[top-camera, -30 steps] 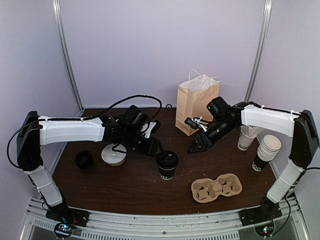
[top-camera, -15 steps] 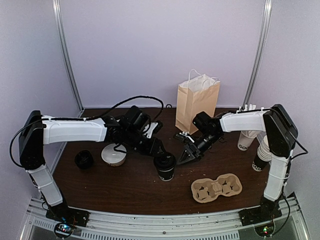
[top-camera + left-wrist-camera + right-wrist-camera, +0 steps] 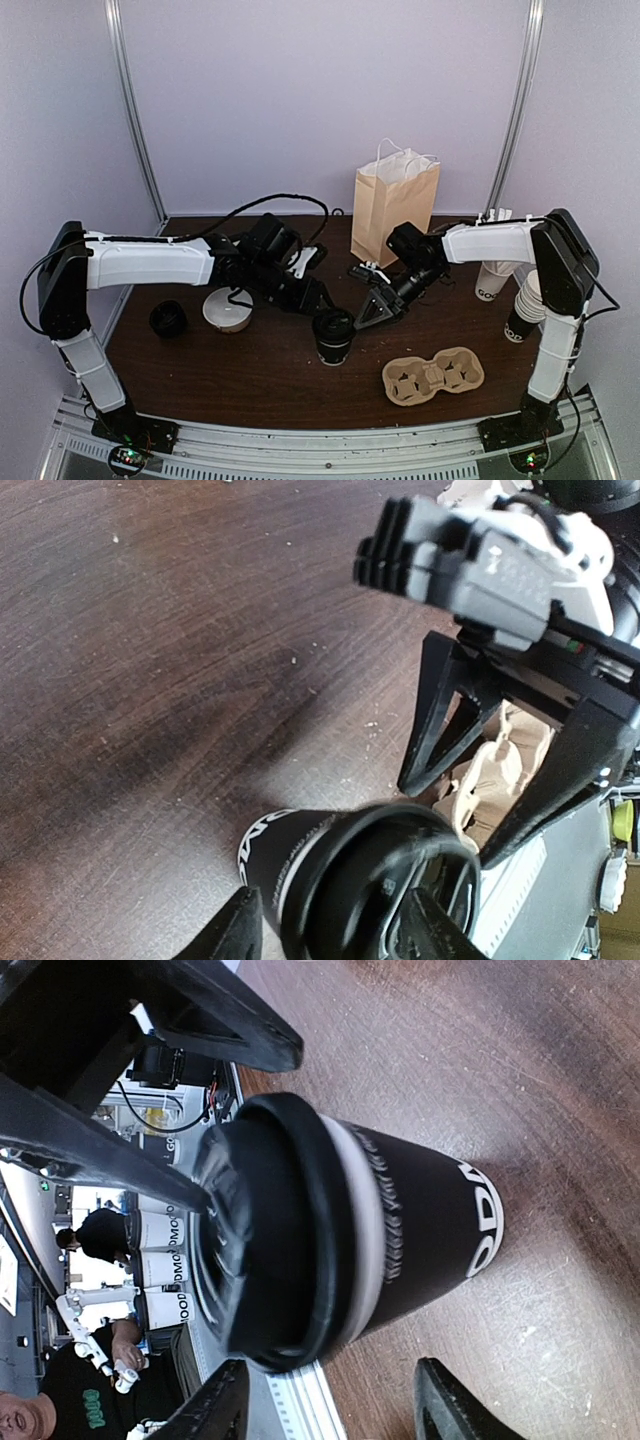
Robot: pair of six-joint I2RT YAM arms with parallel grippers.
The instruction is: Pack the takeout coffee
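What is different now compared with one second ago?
The right gripper moved left, open, up to the black paper cup with black dome lid, as its arm folded in. The left gripper stayed around the lid. The brown paper bag and cardboard cup carrier stayed.

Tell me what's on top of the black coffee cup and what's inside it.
A black dome lid caps the takeout coffee cup, and the left pincer grips it at the lid. Whatever is inside is hidden by that lid.
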